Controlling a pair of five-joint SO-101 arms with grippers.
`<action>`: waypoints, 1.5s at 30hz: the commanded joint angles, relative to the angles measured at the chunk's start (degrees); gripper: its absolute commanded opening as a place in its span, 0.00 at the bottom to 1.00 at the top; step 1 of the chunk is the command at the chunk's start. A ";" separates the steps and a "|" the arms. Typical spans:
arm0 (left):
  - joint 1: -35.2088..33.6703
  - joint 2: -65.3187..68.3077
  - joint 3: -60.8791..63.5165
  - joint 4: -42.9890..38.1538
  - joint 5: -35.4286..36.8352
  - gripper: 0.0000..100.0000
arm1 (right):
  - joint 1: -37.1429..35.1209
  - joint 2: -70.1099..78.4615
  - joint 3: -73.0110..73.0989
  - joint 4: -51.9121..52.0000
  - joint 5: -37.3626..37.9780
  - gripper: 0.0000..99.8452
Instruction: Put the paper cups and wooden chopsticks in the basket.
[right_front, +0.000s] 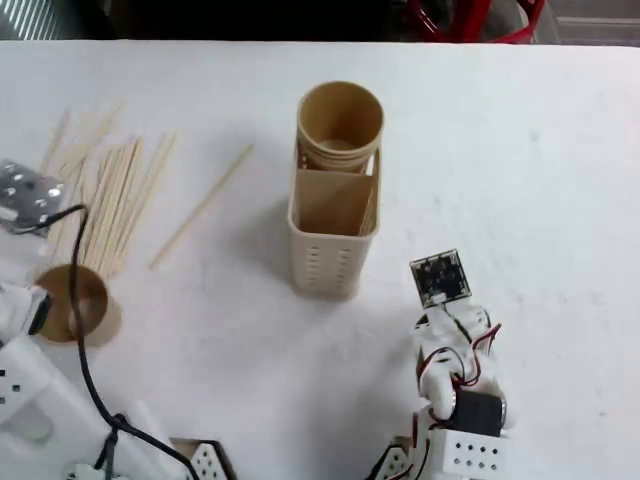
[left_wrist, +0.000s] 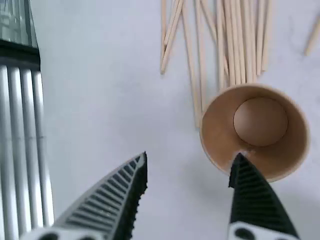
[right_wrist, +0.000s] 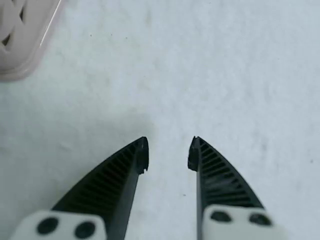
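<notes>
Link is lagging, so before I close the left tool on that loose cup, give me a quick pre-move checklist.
1. Left tool open: ok.
2. Loose cup upright and empty: ok.
3. Rim between the fingers: one finger is at the cup's near wall, the other over bare table; inside the rim or not, cannot tell.
4. Chopsticks clear of the cup: they lie just beyond it; cannot tell.
5. Basket has room: stacked cups in one compartment, the other open: ok.
6. Right tool open over bare table, away from the cup: ok.
</notes>
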 joint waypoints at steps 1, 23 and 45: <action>-2.33 2.42 4.04 -4.04 1.05 0.28 | 0.40 -0.48 0.18 -1.10 -0.53 0.14; 3.47 12.53 27.08 -31.30 6.51 0.15 | 0.40 -0.48 0.18 -1.10 -0.53 0.14; 12.88 12.44 -4.48 -3.52 13.89 0.02 | 0.40 -0.48 0.18 -1.10 -0.53 0.14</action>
